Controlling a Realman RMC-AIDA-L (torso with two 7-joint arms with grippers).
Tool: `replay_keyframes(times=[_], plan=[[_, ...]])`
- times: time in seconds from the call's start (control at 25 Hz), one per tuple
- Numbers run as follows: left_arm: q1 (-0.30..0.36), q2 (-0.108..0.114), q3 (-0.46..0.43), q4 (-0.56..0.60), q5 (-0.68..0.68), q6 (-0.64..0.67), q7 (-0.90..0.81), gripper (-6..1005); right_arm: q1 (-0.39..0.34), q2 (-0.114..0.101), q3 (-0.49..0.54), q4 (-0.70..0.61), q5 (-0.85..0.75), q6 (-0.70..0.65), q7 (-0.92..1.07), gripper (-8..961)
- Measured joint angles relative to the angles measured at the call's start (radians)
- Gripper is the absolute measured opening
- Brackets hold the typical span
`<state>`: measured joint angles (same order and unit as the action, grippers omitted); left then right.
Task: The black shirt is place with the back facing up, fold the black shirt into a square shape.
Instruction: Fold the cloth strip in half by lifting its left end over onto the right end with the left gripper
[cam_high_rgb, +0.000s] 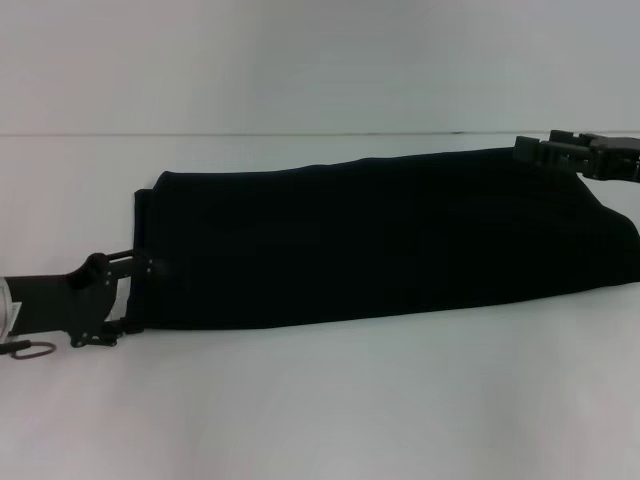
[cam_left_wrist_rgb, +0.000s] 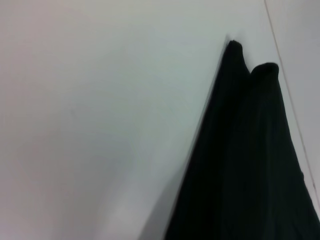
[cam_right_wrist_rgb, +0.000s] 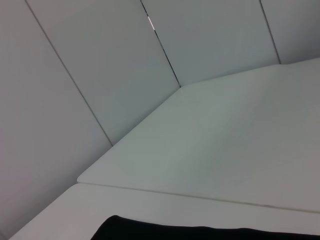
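The black shirt (cam_high_rgb: 380, 240) lies folded into a long band across the white table, running from the left to the far right. My left gripper (cam_high_rgb: 135, 292) is at the band's left end, its fingers spread on either side of the short edge, open. My right gripper (cam_high_rgb: 535, 150) sits at the far right top corner of the shirt, fingers open, well above the fabric. In the left wrist view the black shirt (cam_left_wrist_rgb: 250, 165) stretches away to two small peaks. The right wrist view shows only a sliver of the black shirt (cam_right_wrist_rgb: 200, 232).
The white table (cam_high_rgb: 320, 400) spreads wide in front of the shirt and to its left. Its back edge meets a pale wall (cam_high_rgb: 300, 60). A seam between table panels (cam_right_wrist_rgb: 200, 197) runs close to the right gripper's end.
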<state>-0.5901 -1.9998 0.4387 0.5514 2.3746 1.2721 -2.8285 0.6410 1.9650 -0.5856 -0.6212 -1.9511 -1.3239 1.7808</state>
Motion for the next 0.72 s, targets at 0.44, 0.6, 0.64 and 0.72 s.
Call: replay_keyframes(times=[0.44,0.6,0.64,0.72], plan=[[0.005,-0.003,0.002,-0.003,-0.008,0.003,0.058,846,-0.001,-0.002,0.000,0.000,0.000,-0.002,0.000,898],[0.009,-0.002,0.002,-0.011,-0.005,-0.009,0.073,641,-0.001,-0.002,0.000,0.000,0.000,-0.002,0.000,899],[0.009,-0.002,0.002,-0.013,-0.005,-0.014,0.076,606,-0.001,-0.002,0.000,0.000,0.000,-0.002,0.000,899],[0.010,-0.002,0.004,-0.015,-0.005,-0.020,0.078,536,-0.001,-0.002,0.000,0.000,-0.001,-0.002,0.000,899]])
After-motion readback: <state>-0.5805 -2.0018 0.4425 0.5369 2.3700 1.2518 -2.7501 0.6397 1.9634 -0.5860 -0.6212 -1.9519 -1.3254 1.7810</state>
